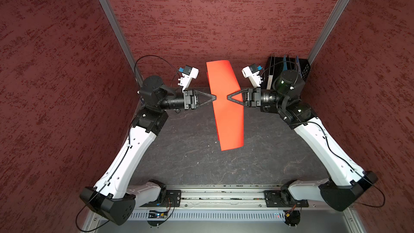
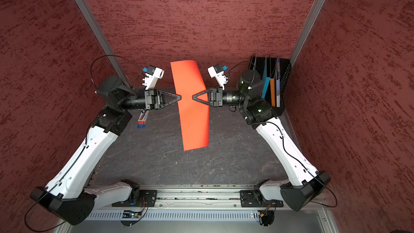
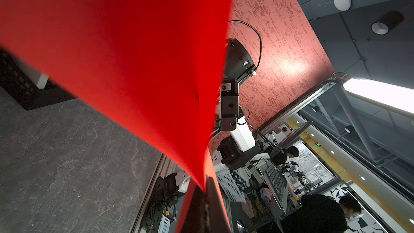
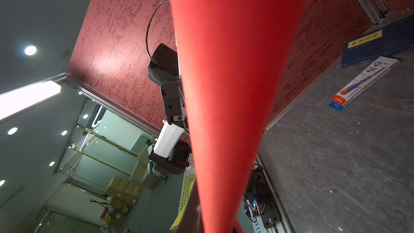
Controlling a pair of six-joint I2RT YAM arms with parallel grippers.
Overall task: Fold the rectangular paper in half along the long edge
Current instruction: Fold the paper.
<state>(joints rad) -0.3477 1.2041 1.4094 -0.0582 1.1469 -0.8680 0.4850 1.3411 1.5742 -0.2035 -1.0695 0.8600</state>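
We are watching the rectangular paper (image 1: 226, 117) hanging between the left pincer (image 1: 214, 98), which is clamping it, and the right pincer (image 1: 229, 97), seemingly clamping it too, above the dark veined desk (image 1: 179, 158). Mottled red walls (image 1: 201, 19) are enclosing them.

left arm (image 1: 134, 144) and right arm (image 1: 322, 144) raised, jaws closed, tips facing

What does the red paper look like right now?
The rectangular paper is a thin, plain red-orange sheet, unmarked, raised off the dark table. It runs lengthwise away from the robot, bowed, with a second layer peeking out along one long edge. The left gripper and right gripper pinch it shut at mid-length from opposite sides.
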